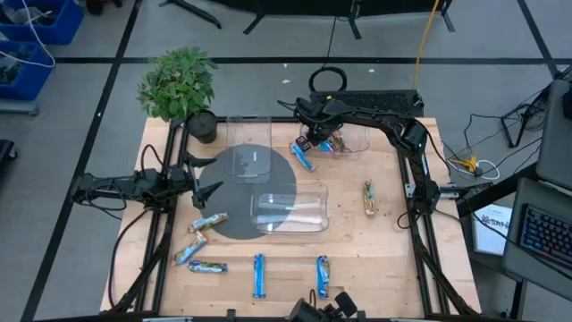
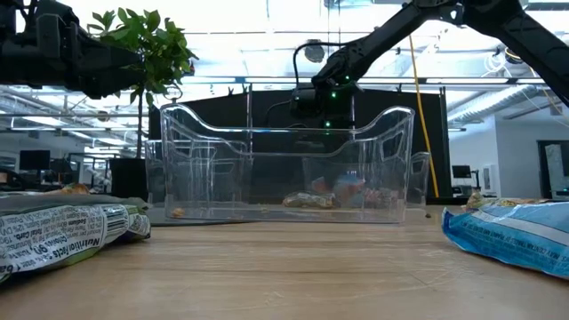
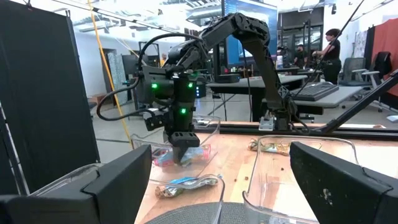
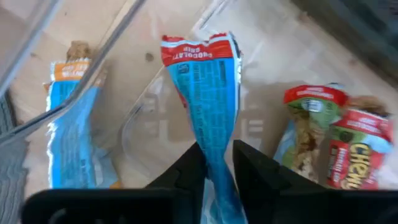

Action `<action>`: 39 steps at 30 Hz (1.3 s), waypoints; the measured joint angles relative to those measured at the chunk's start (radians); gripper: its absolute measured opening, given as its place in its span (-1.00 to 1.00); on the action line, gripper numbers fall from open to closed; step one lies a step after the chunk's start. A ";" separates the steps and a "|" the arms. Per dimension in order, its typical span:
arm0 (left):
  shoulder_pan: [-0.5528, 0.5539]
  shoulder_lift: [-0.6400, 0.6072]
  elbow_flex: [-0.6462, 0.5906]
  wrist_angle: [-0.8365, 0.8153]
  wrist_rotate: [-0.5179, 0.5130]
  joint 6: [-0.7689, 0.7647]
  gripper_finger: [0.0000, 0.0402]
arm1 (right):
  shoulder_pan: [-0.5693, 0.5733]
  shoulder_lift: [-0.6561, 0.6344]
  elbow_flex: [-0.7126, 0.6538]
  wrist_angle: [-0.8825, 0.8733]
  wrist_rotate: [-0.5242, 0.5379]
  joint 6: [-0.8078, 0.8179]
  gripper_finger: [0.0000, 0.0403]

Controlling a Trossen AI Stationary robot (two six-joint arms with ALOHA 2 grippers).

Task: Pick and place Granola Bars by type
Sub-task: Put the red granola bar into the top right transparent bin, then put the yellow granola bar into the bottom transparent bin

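Between the dark fingers of the right gripper point(image 4: 217, 163) hangs a bar with a blue and red wrapper point(image 4: 206, 99), pinched at one end only, its free end pointing down into the clear bin point(image 1: 356, 143) at the far right of the table. Two reddish-green bars point(image 4: 329, 140) already lie on that bin's floor just beside it. With so short a grip, the bar could swing or slip as the fingers part, and, judging by the wrist view, it hangs close to the bin's near wall, so it might catch the rim and tumble out beside the blue bar point(image 1: 303, 158) lying just outside. Its wrapper also looks bluer than the two inside, so a wrong sort seems possible. Farther off, the left gripper point(image 1: 198, 184) waits with fingers spread near the grey mat point(image 1: 234, 224). More bars lie loose along the near edge, several of them blue point(image 1: 258, 275).
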 joint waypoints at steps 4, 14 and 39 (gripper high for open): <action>0.000 0.000 0.000 0.000 0.000 0.000 0.89 | -0.009 0.000 0.000 0.004 -0.001 -0.007 -0.42; 0.000 0.000 0.000 0.000 0.000 0.000 0.89 | -0.048 -0.081 -0.004 0.065 -0.014 -0.059 -0.15; 0.000 0.000 0.000 0.000 0.000 0.000 0.89 | 0.027 -0.582 -0.001 0.443 -0.025 -0.129 -0.25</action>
